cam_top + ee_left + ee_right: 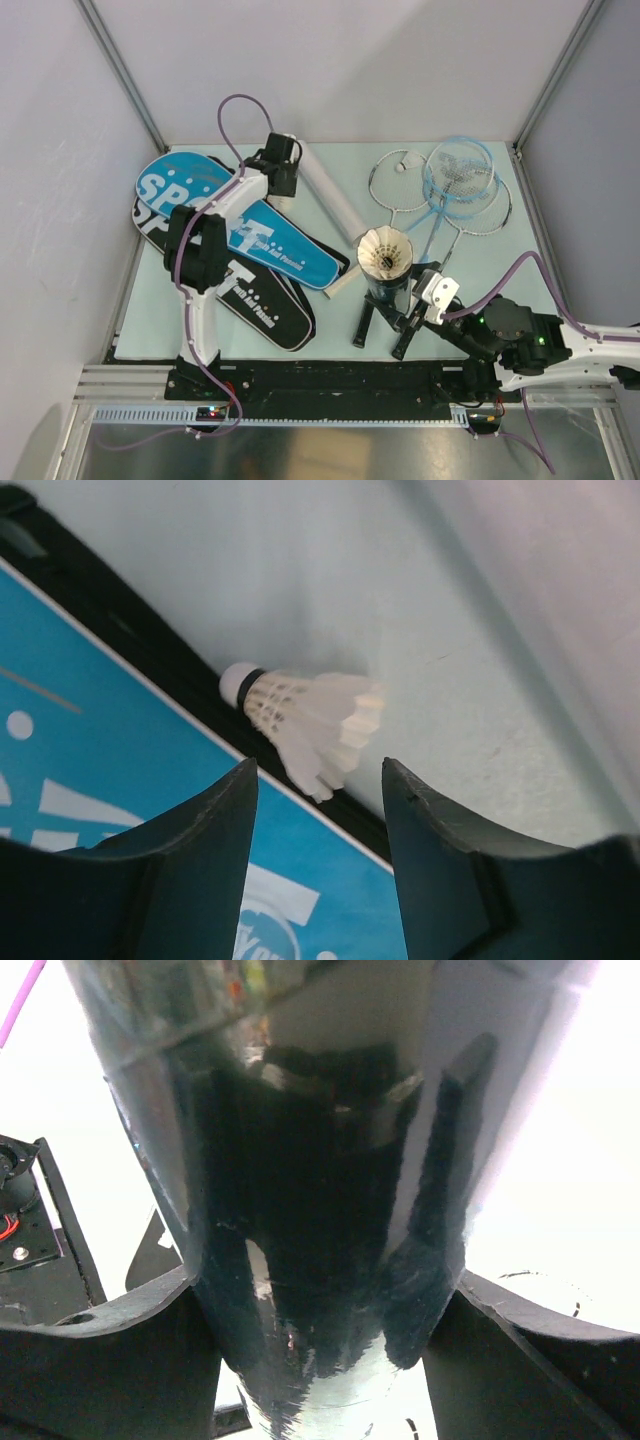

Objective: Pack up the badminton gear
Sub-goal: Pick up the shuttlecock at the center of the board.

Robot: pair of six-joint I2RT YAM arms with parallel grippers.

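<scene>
Badminton gear is spread over a pale table (500, 310). A blue bag (290, 250) lies at the left, marked "SPORT" in large white letters that are partly covered by the left arm; a smaller white line under them cannot be read with certainty. A black bag (270, 305) is overlapped by the blue bag on its near side, and white letters, a "T" among them, are seen on it. A white tube (330, 195) lies just right of the blue bag. Further right, a black tube (385, 290) is held upright, clamped by the right gripper (415, 300), with white feathers showing in its mouth. Rackets (450, 190) lie well right of the blue bag. At that bag's far edge a shuttlecock (300, 715) lies before the left gripper (320, 780), whose jaws stand apart with nothing between them.
</scene>
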